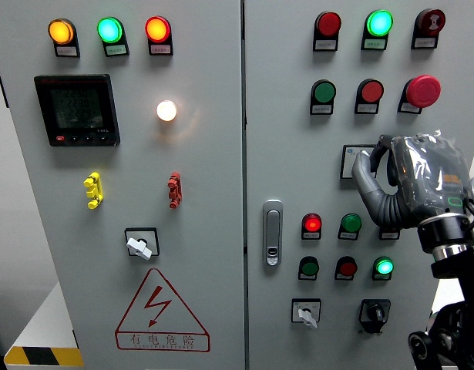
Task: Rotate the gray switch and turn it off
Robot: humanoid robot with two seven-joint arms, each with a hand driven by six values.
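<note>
Nearest to us, our right arm comes up from about five o'clock, wrist bent, and lifts our right hand (398, 181) to about three o'clock against the right door of the gray cabinet (244, 185). The hand's gray fingers (366, 181) curl over a square switch plate (349, 160) there, but we cannot tell if they grip a knob or just rest on it. Farther down the door, at about five o'clock, we see a gray switch (306, 313) on its own, next to a black switch (374, 313), and another gray switch (140, 245) sits on the left door at about seven o'clock.
</note>
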